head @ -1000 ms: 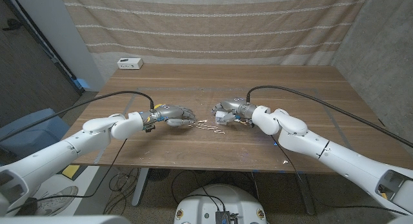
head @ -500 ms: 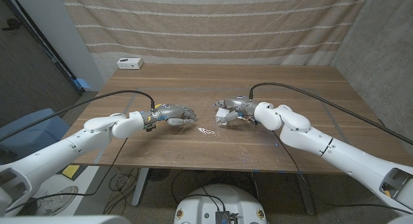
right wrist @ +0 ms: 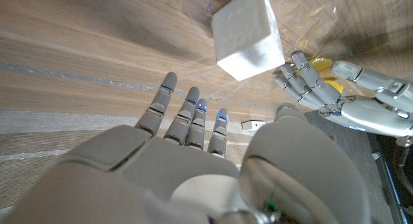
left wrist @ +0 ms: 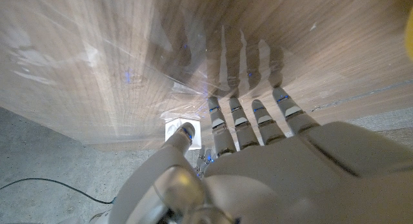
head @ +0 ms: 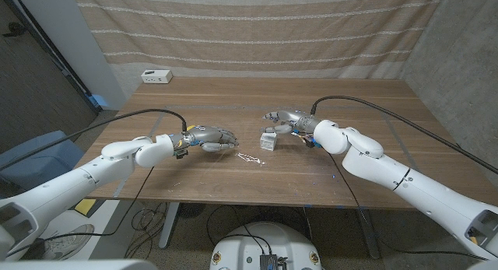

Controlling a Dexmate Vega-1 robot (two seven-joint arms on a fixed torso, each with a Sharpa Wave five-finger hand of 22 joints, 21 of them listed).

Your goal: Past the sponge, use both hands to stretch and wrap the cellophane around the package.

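A wooden worktop (head: 350, 106) seen from above, with two white robot arms reaching in from the near corners.

No container stands on the worktop. The one boxed item is the package (head: 268, 140), a small white cube resting upright on the wood near the middle, slightly to the robot's right of centre. In the right wrist view the package (right wrist: 248, 35) shows plain white faces with rounded corners.

The right robot hand (head: 284, 119) hovers just behind and above the package, fingers stretched out and apart, holding nothing. The right wrist view shows its fingers (right wrist: 187, 117) spread and straight, clear of the cube.

The left robot hand (head: 208, 138) sits low over the worktop, to the left of the package and apart from it. Its fingers (left wrist: 239, 121) reach forward, slightly separated, over a clear film; whether they pinch that film cannot be told.

The cellophane (head: 250, 157) lies as a thin, crinkled, shiny strip on the wood between the left robot hand and the package, nearer the front edge. It is not around the package. In the left wrist view the cellophane (left wrist: 97, 56) shows as a glossy, wrinkled sheet over the wood grain.

A small white box (head: 156, 77) sits at the far left corner of the worktop, in front of a striped curtain (head: 257, 29).
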